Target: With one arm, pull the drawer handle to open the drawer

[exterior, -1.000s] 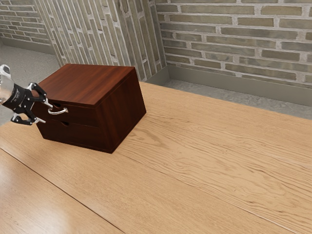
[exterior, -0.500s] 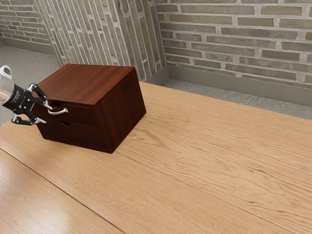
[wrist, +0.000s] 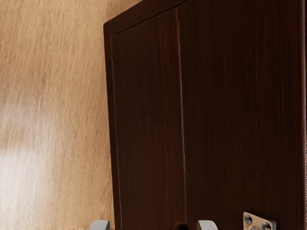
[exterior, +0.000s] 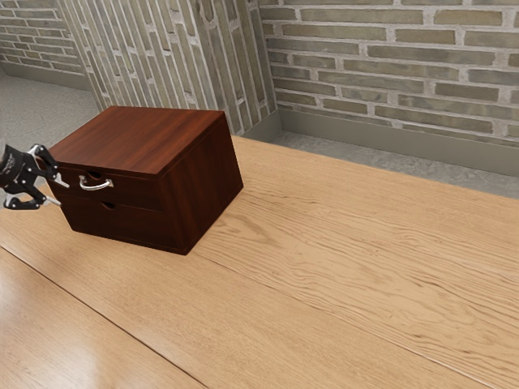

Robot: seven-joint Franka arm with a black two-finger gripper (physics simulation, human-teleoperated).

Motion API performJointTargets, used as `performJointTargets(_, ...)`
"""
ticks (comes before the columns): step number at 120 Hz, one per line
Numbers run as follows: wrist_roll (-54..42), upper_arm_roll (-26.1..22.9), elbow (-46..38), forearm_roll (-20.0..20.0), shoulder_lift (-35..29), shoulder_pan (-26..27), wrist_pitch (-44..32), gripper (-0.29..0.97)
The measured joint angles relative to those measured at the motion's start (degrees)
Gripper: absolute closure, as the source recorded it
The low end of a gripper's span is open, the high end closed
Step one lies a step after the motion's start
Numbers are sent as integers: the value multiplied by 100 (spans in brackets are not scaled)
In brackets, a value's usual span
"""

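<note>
While the drawer handle [exterior: 96, 184] hangs free with nothing around it, the step in hand reads as reach-and-grasp, not the pull. The handle is a small silver loop on the front of the drawer [exterior: 130, 193], in the dark wood cabinet [exterior: 146, 138], which stands on the table [exterior: 340, 267] at about 10 o'clock in the exterior view. The drawer front looks flush with the cabinet face, so it is judged shut and the task barely begun.

The gripper [exterior: 50, 191] hovers at 9 o'clock of the handle, near but apart from it, jaws spread and holding nothing. The wrist view shows two grey fingertips [wrist: 100, 224] with bare wood between them. The handle's mounting plate [wrist: 259, 221] lies outside the pair, past one tip, so the hand looks off-line from the handle.

The next move calls for shifting sideways to centre the loop between the fingertips. The gripper then advances toward 3 o'clock, closes on the loop and pulls straight back toward 9 o'clock. The risk is closing off-centre and slipping off the thin loop.
</note>
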State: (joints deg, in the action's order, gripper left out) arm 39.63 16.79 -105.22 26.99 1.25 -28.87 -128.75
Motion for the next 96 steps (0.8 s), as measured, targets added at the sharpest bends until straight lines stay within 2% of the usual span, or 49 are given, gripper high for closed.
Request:
performJointTargets(42,-13,0,8,-4,19,243,3,52)
performJointTargets(96,-18,-134,-3,11,-28,85,10,54)
